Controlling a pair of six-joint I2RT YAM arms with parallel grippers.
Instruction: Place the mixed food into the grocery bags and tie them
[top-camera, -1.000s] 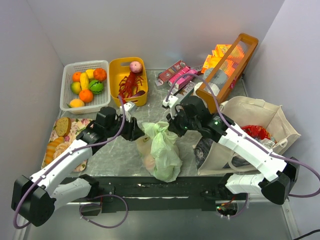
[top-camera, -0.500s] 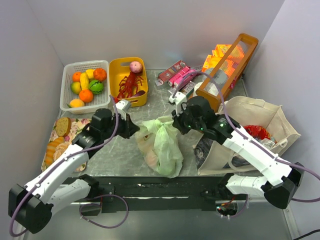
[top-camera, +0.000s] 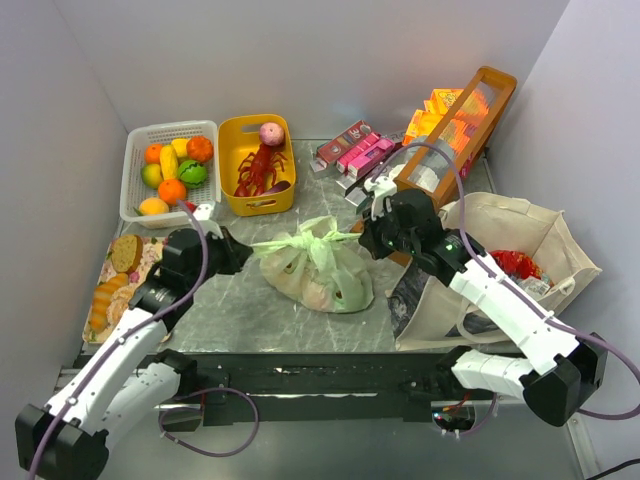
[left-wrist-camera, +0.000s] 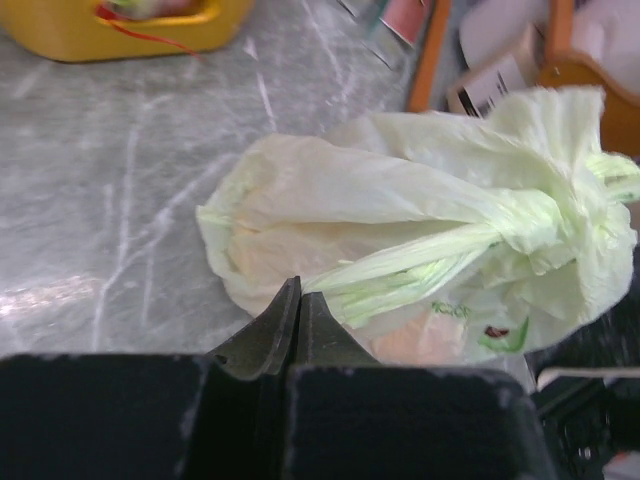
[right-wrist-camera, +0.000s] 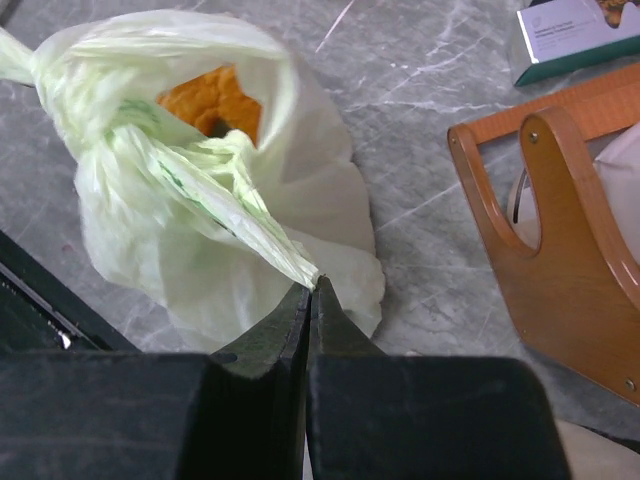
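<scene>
The pale green plastic grocery bag (top-camera: 318, 270) lies on its side mid-table, its handles twisted into a knot (top-camera: 318, 238) on top. My left gripper (top-camera: 245, 255) is shut at the end of the left handle strand (left-wrist-camera: 420, 265). My right gripper (top-camera: 362, 238) is shut on the tip of the right handle strand (right-wrist-camera: 240, 210). Both strands run taut to the knot (right-wrist-camera: 110, 125). Mixed food shows through the film: a golden-brown piece (right-wrist-camera: 215, 100) and a peach-coloured one (left-wrist-camera: 420, 340). The beige canvas tote (top-camera: 500, 215) stands at the right with red packets (top-camera: 515, 263) inside.
At the back left stand a white basket of toy fruit (top-camera: 170, 170) and a yellow basket (top-camera: 258, 165) holding the red lobster. Pink boxes (top-camera: 355, 150) and a tilted wooden crate (top-camera: 455, 130) are behind the right arm. A tray of bread (top-camera: 120, 270) is at the left edge.
The left gripper closed on a handle. Both grippers then drew apart, left and right, stretching the handles, and the bag went from heaped upright to lying low between them.
</scene>
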